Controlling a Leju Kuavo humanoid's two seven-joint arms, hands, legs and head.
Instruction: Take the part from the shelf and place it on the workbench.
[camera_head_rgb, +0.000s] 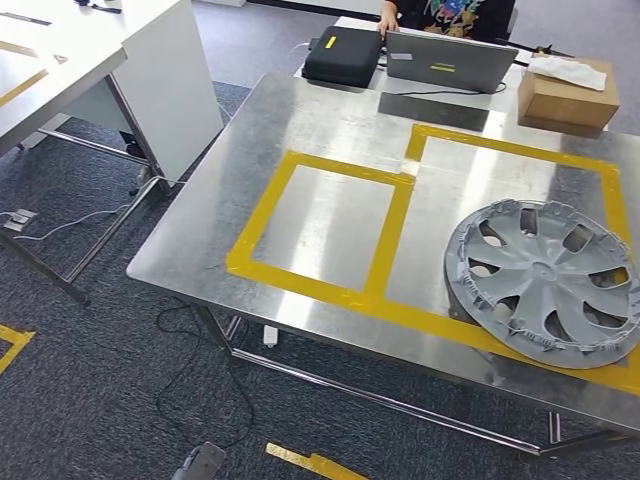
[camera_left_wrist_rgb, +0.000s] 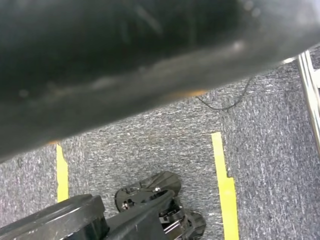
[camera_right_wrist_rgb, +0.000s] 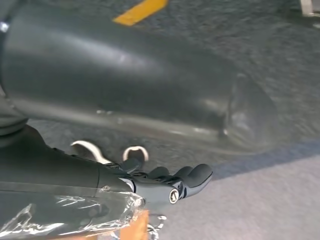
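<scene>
Workbench (camera_head_rgb: 226, 200): large bare-metal top on a chrome frame, filling most of the head view, set on grey carpet. Yellow tape (camera_head_rgb: 385, 240) marks two adjoining rectangles on it, a smaller one centre-left and a larger one to the right and farther back.

White table (camera_head_rgb: 113, 50) stands far left, well apart from the bench, with an angled metal leg frame.

Part: a grey hubcap (camera_head_rgb: 547, 280), lying flat, face down, at the near right of the workbench. It sits mostly inside the right-hand rectangle; its near edge overlaps the tape line. Nothing touches it.

Far edge of bench: grey laptop (camera_head_rgb: 451, 62), open, its lid's back facing the robot; black case (camera_head_rgb: 343, 55) just left of it; cardboard box (camera_head_rgb: 567, 95) to its right with white tissue on top. A person (camera_head_rgb: 449, 15) sits behind the laptop, one hand near its far left corner.

Floor: black cable loops under the near left corner; yellow tape strips on the carpet.

Left hand (camera_left_wrist_rgb: 158, 205): seen in the left wrist view, hanging over carpet, dark fingers loosely spread, holding nothing.

Right hand (camera_right_wrist_rgb: 166, 182): in the right wrist view, fingers extended, lying close together, nothing held.
</scene>
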